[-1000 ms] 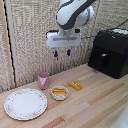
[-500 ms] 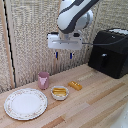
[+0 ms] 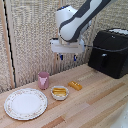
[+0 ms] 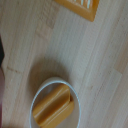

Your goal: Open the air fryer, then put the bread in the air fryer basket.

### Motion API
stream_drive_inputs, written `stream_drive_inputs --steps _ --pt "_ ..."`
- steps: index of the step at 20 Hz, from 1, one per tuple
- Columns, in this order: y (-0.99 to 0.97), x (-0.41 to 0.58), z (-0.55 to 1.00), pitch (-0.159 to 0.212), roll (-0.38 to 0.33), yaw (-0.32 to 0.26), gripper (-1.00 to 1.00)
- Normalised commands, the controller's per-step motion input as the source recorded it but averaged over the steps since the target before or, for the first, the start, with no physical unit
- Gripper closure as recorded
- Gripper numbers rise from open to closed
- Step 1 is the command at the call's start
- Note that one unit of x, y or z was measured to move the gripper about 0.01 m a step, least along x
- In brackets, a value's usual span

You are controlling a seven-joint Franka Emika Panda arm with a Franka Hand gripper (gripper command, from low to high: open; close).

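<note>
since the earlier frame the gripper point(image 3: 67, 57) has drifted toward the air fryer point(image 3: 109, 52); jaws parted, empty, ready for its handle. the bread point(image 3: 75, 85) waits on the surface.

My ext cam sits off the arm, a bit above worktop point(image 3: 95, 100) level, looking across and slightly down at mid range: forearm and hand, air fryer point(image 3: 111, 52) at the exterior view's right, plate point(image 3: 25, 103) at its left, woven screen behind. Wrist cam looks nearly straight down, well above the wood, pic blurry. Both views share the small bowl point(image 3: 59, 92) w/ its yellow piece point(image 4: 54, 105) and the bread point(image 3: 75, 85), the latter cut off at the wrist frame's edge point(image 4: 80, 7). Claw point(image 3: 67, 57) shows in ext view, only a dark fingertip at the wrist view's left edge.
</note>
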Motion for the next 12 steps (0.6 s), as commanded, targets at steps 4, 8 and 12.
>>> stream_drive_inputs --steps 4,8,12 --pt "-0.12 -0.121 -0.02 -0.156 -0.375 -0.045 -1.00" --pt "-0.17 -0.178 0.00 -0.189 -0.375 -0.003 -1.00" --pt "-0.23 -0.212 0.00 -0.190 -0.375 0.000 -1.00"
